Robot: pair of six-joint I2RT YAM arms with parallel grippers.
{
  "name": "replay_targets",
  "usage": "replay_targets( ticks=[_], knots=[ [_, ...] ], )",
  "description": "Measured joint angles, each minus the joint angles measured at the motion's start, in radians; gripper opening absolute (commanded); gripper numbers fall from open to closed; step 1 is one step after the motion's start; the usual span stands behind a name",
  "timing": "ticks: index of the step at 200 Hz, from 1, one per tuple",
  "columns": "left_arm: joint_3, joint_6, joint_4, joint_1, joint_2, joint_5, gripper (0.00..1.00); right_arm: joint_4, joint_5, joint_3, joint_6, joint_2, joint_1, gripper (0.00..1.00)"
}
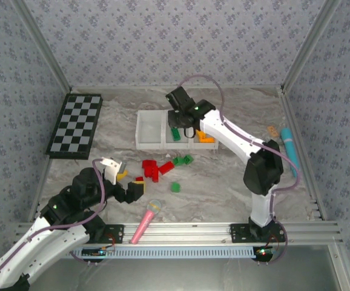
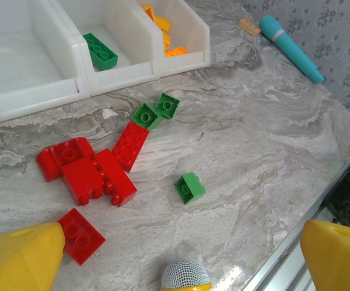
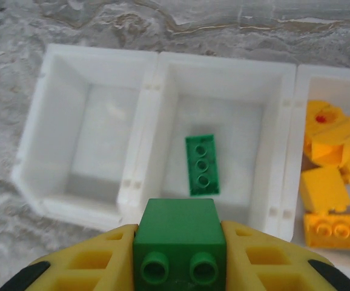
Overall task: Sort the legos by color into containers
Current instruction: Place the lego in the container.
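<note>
A grey marbled table (image 1: 223,188) carries everything. Two white-and-black arms rise from its near edge. The right arm (image 1: 238,142) stretches to the far middle, and the left arm (image 1: 54,224) stays bent low at the near left.

A black-and-white checkerboard (image 1: 76,125) lies flat at the far left.

Three white translucent bins (image 1: 151,130) stand joined in a row at the far middle. The right gripper (image 1: 181,124) hangs above the middle one. In the right wrist view its yellow fingers (image 3: 257,254) are clenched on a square green brick (image 3: 177,227), studs facing the camera, held over the middle bin's near wall.

The left gripper (image 2: 178,260) is released, its yellow fingertips spread wide at either side of the left wrist view, holding nothing.

A long pink microphone-shaped toy (image 1: 145,223) lies near the front rail. A teal cylinder (image 1: 290,148) lies at the right edge.

An oblong green brick (image 3: 201,165) lies flat on the middle bin's floor. Several orange bricks (image 3: 329,182) are piled in the right bin.

On the table before the bins, a cluster of red bricks (image 2: 84,173) lies close together. Two small green bricks (image 2: 157,111) touch each other just beyond it, and a lone green brick (image 2: 189,187) sits apart to the right.
</note>
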Motion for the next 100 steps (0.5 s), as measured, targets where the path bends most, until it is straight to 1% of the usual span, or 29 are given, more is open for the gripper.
replay_targets(
  ticks=[22, 52, 74, 100],
  knots=[
    [0.0, 0.0, 0.0, 0.0, 0.0, -0.004, 1.0, 0.002, -0.023, 0.06, -0.035, 0.097, -0.043, 0.34],
    [0.0, 0.0, 0.0, 0.0, 0.0, -0.008, 1.0, 0.042, -0.055, 0.1, -0.069, 0.205, -0.073, 0.34],
    [0.0, 0.0, 0.0, 0.0, 0.006, -0.008, 1.0, 0.076, -0.071, 0.117, -0.086, 0.264, -0.086, 0.38],
    [0.0, 0.0, 0.0, 0.0, 0.013, -0.008, 1.0, 0.098, -0.087, 0.153, -0.101, 0.317, -0.092, 0.44]
  ],
)
